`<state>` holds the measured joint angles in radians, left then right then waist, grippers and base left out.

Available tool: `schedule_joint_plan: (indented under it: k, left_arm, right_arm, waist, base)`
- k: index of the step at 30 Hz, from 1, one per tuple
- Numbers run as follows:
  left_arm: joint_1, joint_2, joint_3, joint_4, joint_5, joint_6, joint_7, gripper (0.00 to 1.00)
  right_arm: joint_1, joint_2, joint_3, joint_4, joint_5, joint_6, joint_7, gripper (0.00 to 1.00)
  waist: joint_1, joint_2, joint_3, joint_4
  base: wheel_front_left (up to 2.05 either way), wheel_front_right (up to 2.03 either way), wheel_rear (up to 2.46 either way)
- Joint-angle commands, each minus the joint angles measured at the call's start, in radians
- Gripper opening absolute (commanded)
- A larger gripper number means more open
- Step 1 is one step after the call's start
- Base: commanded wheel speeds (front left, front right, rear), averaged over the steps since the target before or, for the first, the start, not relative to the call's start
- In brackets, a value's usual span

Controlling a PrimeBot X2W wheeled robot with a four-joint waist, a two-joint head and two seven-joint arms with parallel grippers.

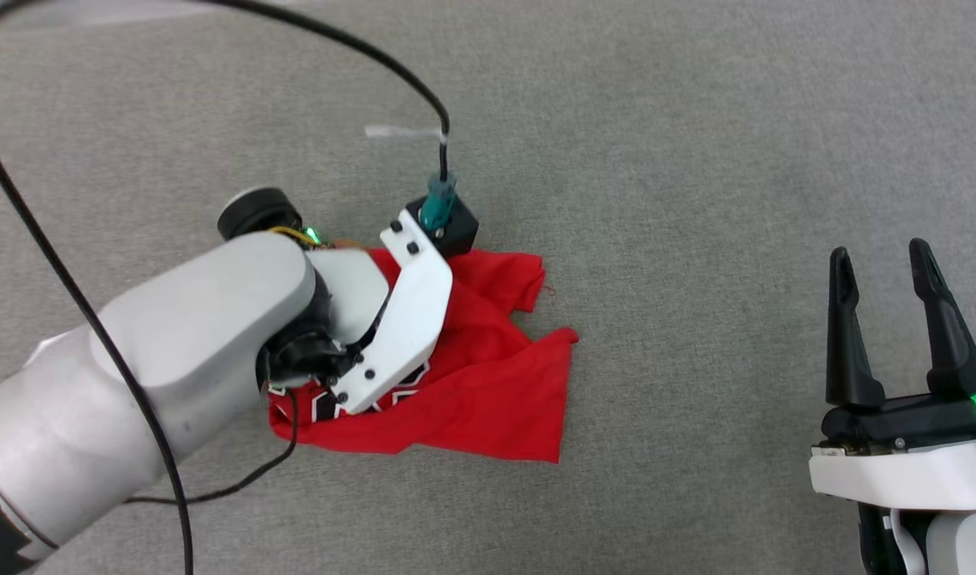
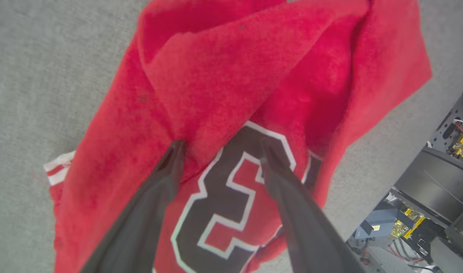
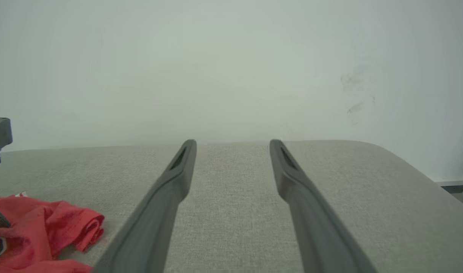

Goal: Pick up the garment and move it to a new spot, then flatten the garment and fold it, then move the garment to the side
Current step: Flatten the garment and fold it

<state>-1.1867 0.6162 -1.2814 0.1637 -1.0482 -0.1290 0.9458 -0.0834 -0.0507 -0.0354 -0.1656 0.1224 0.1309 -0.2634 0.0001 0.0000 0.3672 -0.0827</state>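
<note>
The garment [image 1: 488, 391], a red shirt, lies crumpled on the grey cloth-covered surface [image 1: 696, 160]. My left arm [image 1: 216, 319] reaches over its left part and covers the fingers there. In the left wrist view the left gripper [image 2: 221, 145] is open, its fingertips [image 2: 175, 148] down at the garment [image 2: 224, 76], straddling a raised red fold above a black, white-edged numeral [image 2: 216, 212]. A striped trim [image 2: 57, 168] peeks out at the left. My right gripper [image 1: 879, 251] stands open and empty at the lower right, well away from the garment [image 3: 46, 231]; in its own view the gripper [image 3: 232, 144] points across bare surface.
A black cable [image 1: 57, 263] loops over the left side and runs to the wrist camera block [image 1: 444, 220]. The robot's base [image 2: 436, 189] shows at the right of the left wrist view. A pale wall [image 3: 231, 57] rises behind the surface's far edge.
</note>
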Motion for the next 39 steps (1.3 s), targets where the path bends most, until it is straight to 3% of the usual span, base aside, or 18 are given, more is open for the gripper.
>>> schedule_joint_plan:
  k: [1, 8, 9, 10, 11, 19, 25, 32, 39]
  left_arm:
    - [0.043, -0.003, 0.001, 0.007, 0.018, 0.000, 0.030, 1.00]
    - [0.127, -0.001, -0.014, 0.037, 0.102, 0.001, 0.050, 1.00]
    - [0.127, -0.004, -0.015, 0.037, 0.119, 0.002, 0.035, 0.84]
    - [0.127, -0.004, -0.015, 0.037, 0.119, 0.002, 0.035, 0.84]
    - [0.119, -0.007, -0.015, 0.041, 0.118, 0.002, 0.013, 0.00]
    - [-0.062, 0.003, 0.002, 0.028, 0.127, 0.001, -0.237, 0.00]
    - [-0.170, -0.036, 0.001, 0.073, 0.118, 0.001, -0.480, 0.00]
    - [-0.090, -0.083, 0.000, 0.058, 0.173, 0.001, -0.525, 0.00]
    - [0.176, -0.132, 0.002, 0.019, 0.277, 0.001, -0.541, 0.00]
  right_arm:
    - [-0.016, 0.001, -0.003, 0.000, 0.005, 0.000, -0.002, 1.00]
    - [-0.040, 0.001, -0.001, 0.001, 0.016, 0.000, -0.002, 1.00]
    - [-0.042, 0.001, -0.001, 0.002, 0.017, 0.000, -0.002, 1.00]
    - [-0.042, 0.001, -0.001, 0.002, 0.017, 0.000, -0.002, 1.00]
    - [-0.043, 0.001, 0.000, 0.003, 0.018, 0.000, -0.002, 1.00]
    - [-0.011, 0.001, -0.008, 0.015, 0.006, 0.000, -0.002, 1.00]
    - [0.009, 0.001, -0.006, 0.009, -0.011, 0.000, -0.002, 1.00]
    - [0.028, 0.001, -0.010, 0.008, -0.017, 0.000, -0.002, 1.00]
    - [0.054, 0.001, -0.010, 0.015, -0.014, 0.000, -0.002, 1.00]
  waist:
    - [-0.0001, 0.0000, 0.027, -0.019]
    - [-0.0001, 0.0000, 0.070, -0.035]
    - [-0.0001, 0.0000, 0.072, -0.037]
    - [-0.0001, 0.0000, 0.072, -0.037]
    - [-0.0001, 0.0000, 0.073, -0.038]
    - [-0.0001, 0.0000, 0.009, -0.029]
    - [-0.0001, 0.0000, -0.043, -0.021]
    - [-0.0001, 0.0000, -0.063, -0.016]
    - [-0.0001, 0.0000, -0.085, -0.012]
  base:
    - [0.00, 0.00, 0.00]
    - [0.00, 0.00, 0.00]
    - [0.00, 0.00, 0.00]
    - [0.00, 0.00, 0.00]
    - [0.00, 0.00, 0.00]
    - [0.00, 0.00, 0.00]
    - [0.00, 0.00, 0.00]
    - [0.00, 0.00, 0.00]
    - [0.00, 0.00, 0.00]
